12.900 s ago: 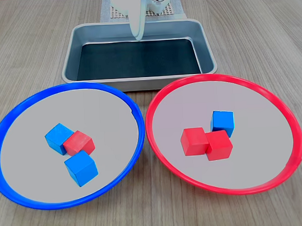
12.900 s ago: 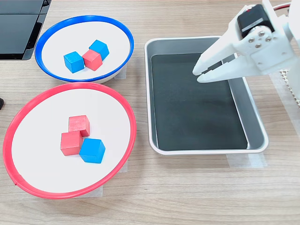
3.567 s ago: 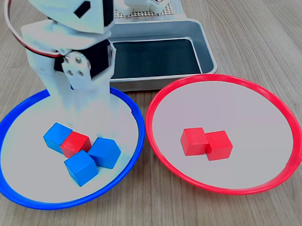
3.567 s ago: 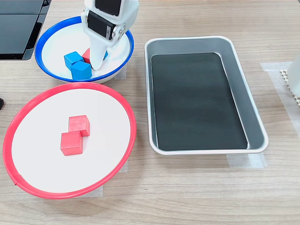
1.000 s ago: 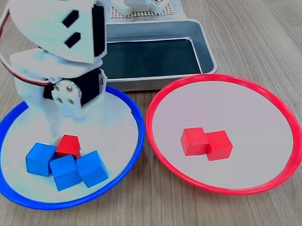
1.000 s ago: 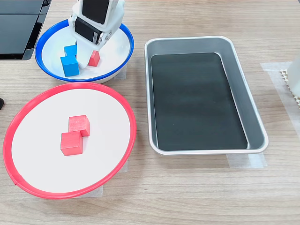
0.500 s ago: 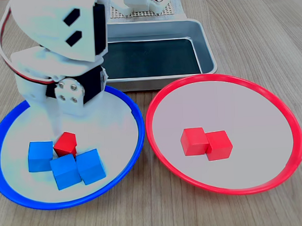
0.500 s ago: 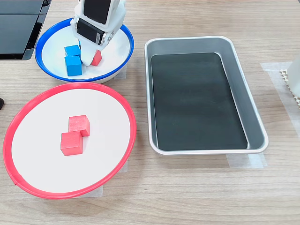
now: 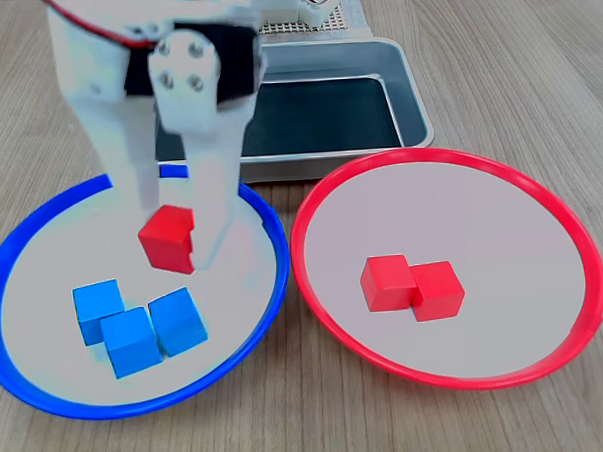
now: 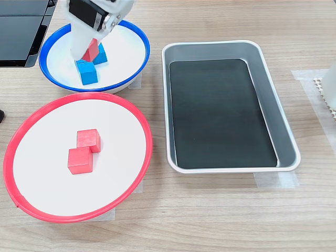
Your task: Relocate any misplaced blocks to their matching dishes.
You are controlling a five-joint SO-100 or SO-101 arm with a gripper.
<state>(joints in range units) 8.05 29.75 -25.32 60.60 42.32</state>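
Observation:
My white gripper is shut on a red block, which hangs lifted above the blue-rimmed dish. In the second exterior view the same red block shows between the fingers of the gripper over the blue-rimmed dish. Three blue blocks lie clustered in that dish below the gripper; two of them show in the second exterior view. The red-rimmed dish holds two red blocks, touching each other, seen too as a pair of red blocks in the red-rimmed dish.
A rectangular silver tray with a dark bottom stands behind the dishes; in the second exterior view this tray is to the right of both dishes. The arm's base sits behind the tray. A dark flat object lies at the second exterior view's top left.
The gripper has closed on the red block and lifted it off the blue-rimmed dish. The blue blocks, pushed together earlier, have shifted a little.

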